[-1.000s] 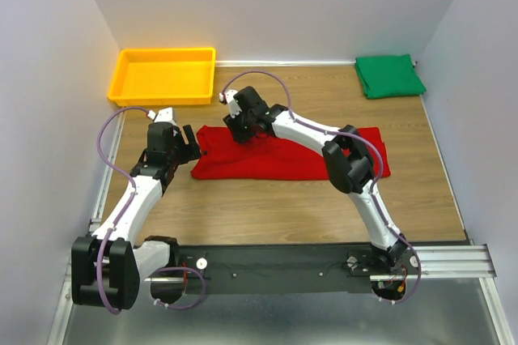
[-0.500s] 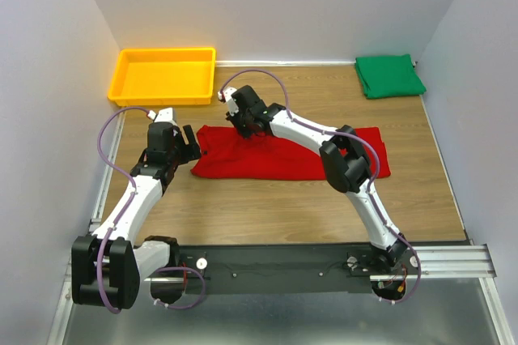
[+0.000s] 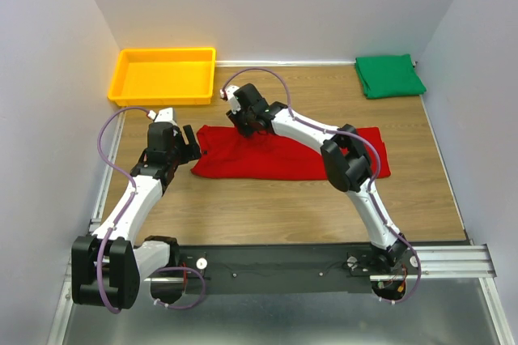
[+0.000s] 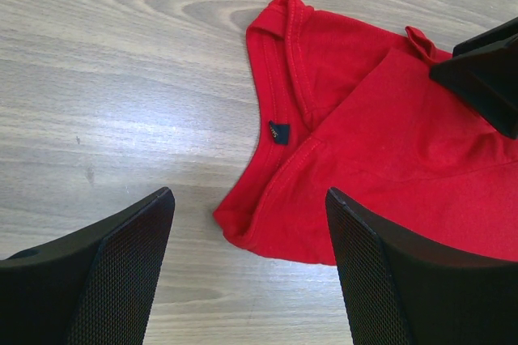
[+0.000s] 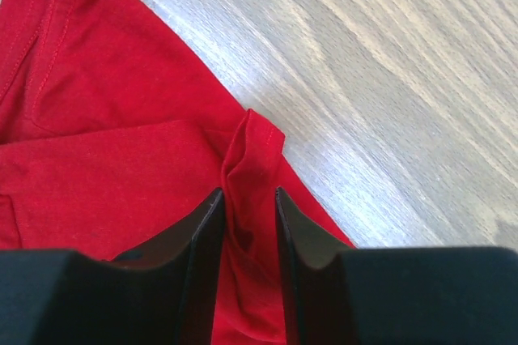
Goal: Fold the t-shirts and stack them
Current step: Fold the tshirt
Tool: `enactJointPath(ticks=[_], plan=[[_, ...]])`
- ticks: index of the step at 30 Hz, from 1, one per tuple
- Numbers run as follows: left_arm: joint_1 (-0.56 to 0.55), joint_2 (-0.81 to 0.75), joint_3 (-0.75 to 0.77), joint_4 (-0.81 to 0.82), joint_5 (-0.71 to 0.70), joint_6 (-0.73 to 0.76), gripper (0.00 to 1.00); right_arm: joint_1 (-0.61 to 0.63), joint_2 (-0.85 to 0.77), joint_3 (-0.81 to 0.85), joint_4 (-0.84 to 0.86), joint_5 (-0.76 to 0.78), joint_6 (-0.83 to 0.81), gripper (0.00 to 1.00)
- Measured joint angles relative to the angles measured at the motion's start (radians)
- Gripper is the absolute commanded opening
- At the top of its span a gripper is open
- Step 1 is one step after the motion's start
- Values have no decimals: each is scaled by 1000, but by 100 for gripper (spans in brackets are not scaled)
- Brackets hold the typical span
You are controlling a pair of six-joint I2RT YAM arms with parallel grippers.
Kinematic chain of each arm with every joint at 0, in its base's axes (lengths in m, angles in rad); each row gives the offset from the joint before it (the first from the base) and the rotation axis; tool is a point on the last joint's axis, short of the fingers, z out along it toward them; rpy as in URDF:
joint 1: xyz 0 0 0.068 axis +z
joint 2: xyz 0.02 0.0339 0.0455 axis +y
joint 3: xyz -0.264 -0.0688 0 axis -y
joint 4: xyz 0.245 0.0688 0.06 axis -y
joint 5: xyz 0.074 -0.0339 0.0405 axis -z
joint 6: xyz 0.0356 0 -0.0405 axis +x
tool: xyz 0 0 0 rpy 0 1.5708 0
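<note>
Red t-shirt lies flat mid-worktop, folded lengthwise into a long strip running left to right. It is plain bright red with no print. The neck end is at the left: the ribbed collar curves round, with a small dark label inside the neckline. Stitched seams show along the hems. The cloth is mostly smooth, apart from one raised ridge on the far edge near the left end.

Green t-shirt is in the far right corner of the worktop. It is solid green, folded to a compact near-square, and well apart from the red one.

Yellow tray sits at far left, w/ no cloth in it.

Left gripper is just off the left end of the red t-shirt. Its fingers are spread wide and hold nothing. In the wrist view the shirt's near left corner lies between the two fingers, below them; can't tell if they touch it.

Right gripper is at the far edge of the red t-shirt, near the left end. Its fingers are drawn in narrow, and the raised ridge of red cloth fills the gap between them, so it reads as a pinch on the shirt's edge. Bare wood lies beyond the ridge.
</note>
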Motion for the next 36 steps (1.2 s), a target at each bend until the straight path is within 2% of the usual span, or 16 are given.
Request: enactJointPath(ticks=[4, 9, 13, 18, 20, 22, 24, 27, 28, 31, 36], plan=[[0, 0, 0, 0, 0, 0, 83, 0, 0, 0, 0, -11, -6, 47], [0, 0, 0, 0, 0, 0, 83, -6, 0, 0, 0, -31, -9, 46], [0, 3, 0, 0, 0, 0, 83, -18, -1, 0, 0, -35, -10, 35], [0, 5, 0, 0, 0, 1, 83, -31, -1, 0, 0, -41, -8, 30], [0, 6, 0, 0, 0, 0, 83, -37, -1, 0, 0, -42, -8, 32], [0, 6, 0, 0, 0, 1, 83, -39, -1, 0, 0, -45, -7, 41], [0, 7, 0, 0, 0, 1, 82, -39, -1, 0, 0, -52, -10, 41], [0, 10, 0, 0, 1, 2, 82, -39, -1, 0, 0, -56, -9, 32], [0, 11, 0, 0, 1, 2, 83, -39, -1, 0, 0, -56, -8, 21], [0, 13, 0, 0, 1, 3, 82, -40, -1, 0, 0, -56, -11, 1], [0, 13, 0, 0, 2, 3, 82, -42, -6, 0, 0, -53, -18, 1]])
